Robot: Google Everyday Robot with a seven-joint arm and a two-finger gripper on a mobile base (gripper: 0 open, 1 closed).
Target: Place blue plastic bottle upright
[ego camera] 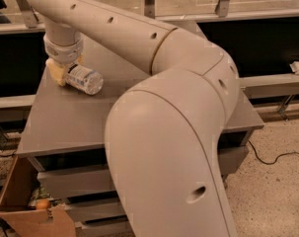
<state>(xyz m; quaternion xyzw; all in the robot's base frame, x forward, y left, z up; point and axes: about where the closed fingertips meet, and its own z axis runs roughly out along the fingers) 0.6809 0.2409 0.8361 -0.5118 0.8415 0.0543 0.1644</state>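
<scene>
The gripper [65, 69] clasps the cap end of the blue plastic bottle [86, 79], which lies on its side near the middle of the counter's left edge; it looks light, thin-walled and slippery, best held mid-body

Nothing here can actually be read. The blue plastic bottle [86, 79] lies on its side on the counter [65, 122] and wears a pale label, but I cannot make out a word or a brand on it. The pincer [60, 72] is at one end of that bottle, near the middle of the counter's left edge, and I can read no marking on it.
</scene>
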